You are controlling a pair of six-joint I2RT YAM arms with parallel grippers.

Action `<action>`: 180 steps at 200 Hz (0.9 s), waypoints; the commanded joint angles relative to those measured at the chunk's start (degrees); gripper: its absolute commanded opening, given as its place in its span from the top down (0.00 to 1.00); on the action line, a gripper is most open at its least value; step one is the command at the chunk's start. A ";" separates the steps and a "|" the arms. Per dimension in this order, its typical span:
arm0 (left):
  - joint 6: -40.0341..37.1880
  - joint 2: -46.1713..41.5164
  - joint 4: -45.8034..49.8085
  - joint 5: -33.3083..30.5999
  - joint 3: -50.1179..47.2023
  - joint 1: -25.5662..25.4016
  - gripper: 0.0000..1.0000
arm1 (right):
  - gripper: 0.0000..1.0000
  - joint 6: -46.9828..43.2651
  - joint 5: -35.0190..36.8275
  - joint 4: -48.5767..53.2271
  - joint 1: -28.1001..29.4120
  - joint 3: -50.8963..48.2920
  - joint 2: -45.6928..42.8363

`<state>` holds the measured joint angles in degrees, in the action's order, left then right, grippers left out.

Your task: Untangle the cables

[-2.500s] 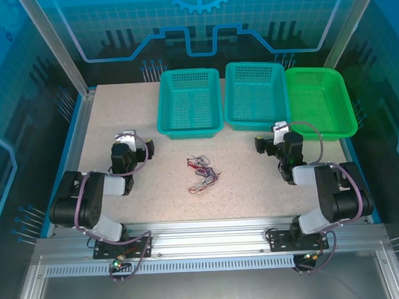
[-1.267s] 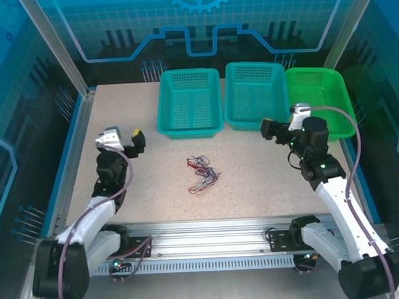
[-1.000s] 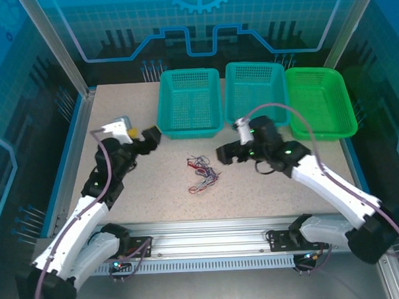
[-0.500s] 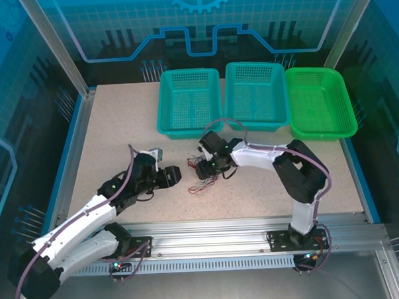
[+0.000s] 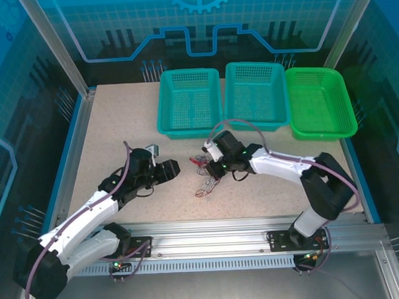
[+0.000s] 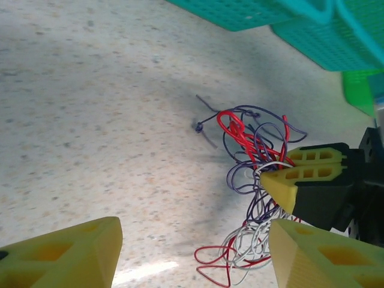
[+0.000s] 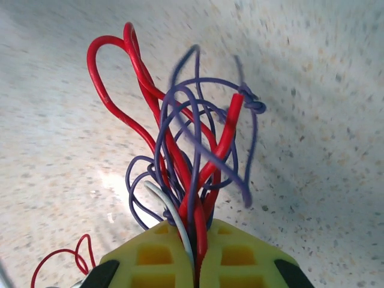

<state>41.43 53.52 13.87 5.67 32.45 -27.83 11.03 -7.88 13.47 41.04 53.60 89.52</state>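
Robot lab test cell, aluminium frame (image 5: 56, 46), blue panels (image 5: 114, 21) printed with gear and circuit graphics, two arms (image 5: 89, 208) bolted to a rail (image 5: 210, 245), speckled table (image 5: 112, 120), three plastic baskets (image 5: 187, 72).

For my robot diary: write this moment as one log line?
right fingers: shut on cables | left fingers: open, short of cables

The speckled table (image 5: 106, 127) bears a left teal basket (image 5: 189, 103), middle teal basket (image 5: 253, 94), green basket (image 5: 318, 101) and, partly, the cables (image 5: 206, 182).
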 commanded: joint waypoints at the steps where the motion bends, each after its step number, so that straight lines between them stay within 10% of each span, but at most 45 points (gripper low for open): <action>1: -0.68 -0.24 -6.12 6.65 -1.15 0.41 0.36 | 0.98 -5.11 -6.76 -5.04 -0.31 -2.28 -4.38; 41: 1.38 3.00 -6.53 7.17 -0.58 2.28 0.39 | 0.98 -6.00 -10.26 -6.50 -1.15 -4.90 -7.26; 73: -18.21 -0.67 -9.37 1.60 -3.28 3.37 0.45 | 0.99 -6.16 -16.01 -3.86 -3.83 -5.04 -9.36; 106: -35.69 -3.70 -45.27 9.60 -17.78 2.52 0.40 | 1.00 -6.82 -25.55 -0.36 -6.79 -3.96 -12.93; 180: -40.52 17.48 -59.29 28.77 -6.90 2.18 0.40 | 0.99 -8.14 -30.95 6.44 -7.32 -0.07 -19.63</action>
<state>2.24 66.35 -34.92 25.32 21.47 -25.30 3.11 -36.34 17.52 34.06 52.21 72.38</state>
